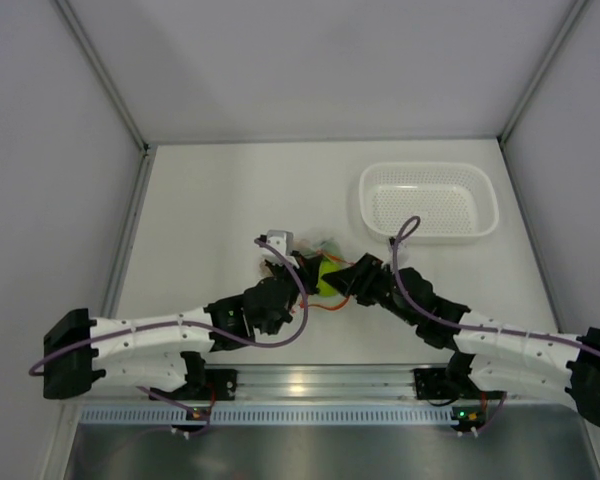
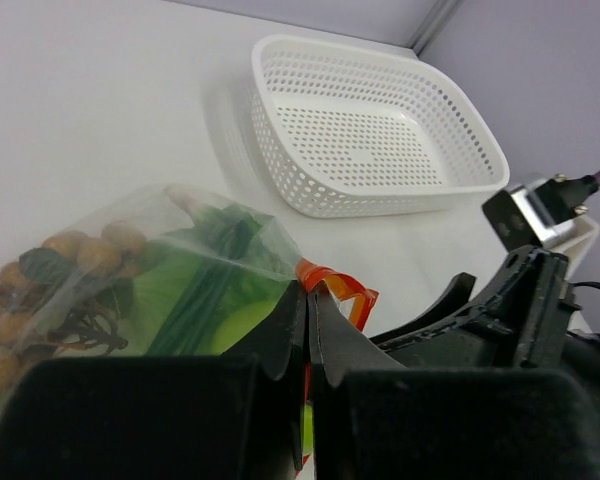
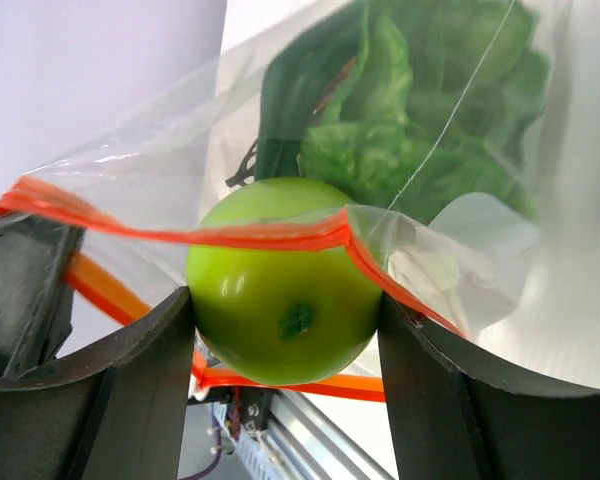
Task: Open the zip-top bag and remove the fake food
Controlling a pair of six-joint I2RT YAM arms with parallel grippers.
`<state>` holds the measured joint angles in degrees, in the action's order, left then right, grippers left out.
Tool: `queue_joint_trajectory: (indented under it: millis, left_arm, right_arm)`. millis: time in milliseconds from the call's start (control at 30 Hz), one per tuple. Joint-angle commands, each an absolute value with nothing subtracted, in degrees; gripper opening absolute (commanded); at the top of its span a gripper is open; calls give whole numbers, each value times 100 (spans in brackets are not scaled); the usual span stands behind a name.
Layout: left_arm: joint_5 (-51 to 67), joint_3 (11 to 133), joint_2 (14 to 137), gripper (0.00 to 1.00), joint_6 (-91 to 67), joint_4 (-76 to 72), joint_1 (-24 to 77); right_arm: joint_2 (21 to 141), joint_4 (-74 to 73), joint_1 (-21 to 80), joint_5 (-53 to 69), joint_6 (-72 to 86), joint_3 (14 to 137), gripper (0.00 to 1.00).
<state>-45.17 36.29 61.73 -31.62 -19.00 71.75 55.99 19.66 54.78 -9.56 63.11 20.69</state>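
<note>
The zip-top bag point(image 2: 130, 262) is clear and crinkly, with an orange-red zip strip point(image 2: 332, 281). My left gripper point(image 2: 308, 290) is shut on that strip at the bag's corner. The mouth is parted: one strip edge point(image 3: 180, 235) runs over the lime-green fruit point(image 3: 280, 285), the other passes under it. My right gripper point(image 3: 285, 310) is shut on the fruit, a finger pressed against each side. Lettuce point(image 3: 420, 100) and a brown ball cluster point(image 2: 75, 250) lie inside the bag. From above, both grippers meet at the fruit point(image 1: 327, 277) in mid-table.
A white perforated basket point(image 1: 430, 169) stands at the back right, also showing in the left wrist view as the basket point(image 2: 370, 130) beyond the bag. The right arm point(image 2: 520, 320) sits close on the right of the left gripper. Grey walls point(image 1: 50, 150) enclose the table.
</note>
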Motion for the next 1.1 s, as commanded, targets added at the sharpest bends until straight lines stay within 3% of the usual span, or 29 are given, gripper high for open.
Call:
queue_joint_trajectory:
  millis: [0, 300, 667, 867, 1067]
  left_arm:
    - [-4842, 4069, 6266, 0, -3050, -1803, 7198]
    - [-5484, 4816, 6653, 0, -3744, -581, 7093]
    - [-5265, 4922, 6539, 0, -4306, 156, 6627]
    - [-5186, 4650, 6100, 0, -4403, 316, 6337]
    - [-5098, 4527, 5687, 0, -4368, 518, 6284]
  right_arm:
    - [5151, 1328, 5590, -1415, 5854, 2355, 29]
    - [4159, 414, 5581, -1196, 5616, 2487, 29]
    - [3507, -1019, 5397, -1292, 4712, 3427, 28]
    - [3945, -1476, 4546, -862, 4079, 3999, 29]
    - [4745, -1327, 2999, -317, 3507, 4148, 29]
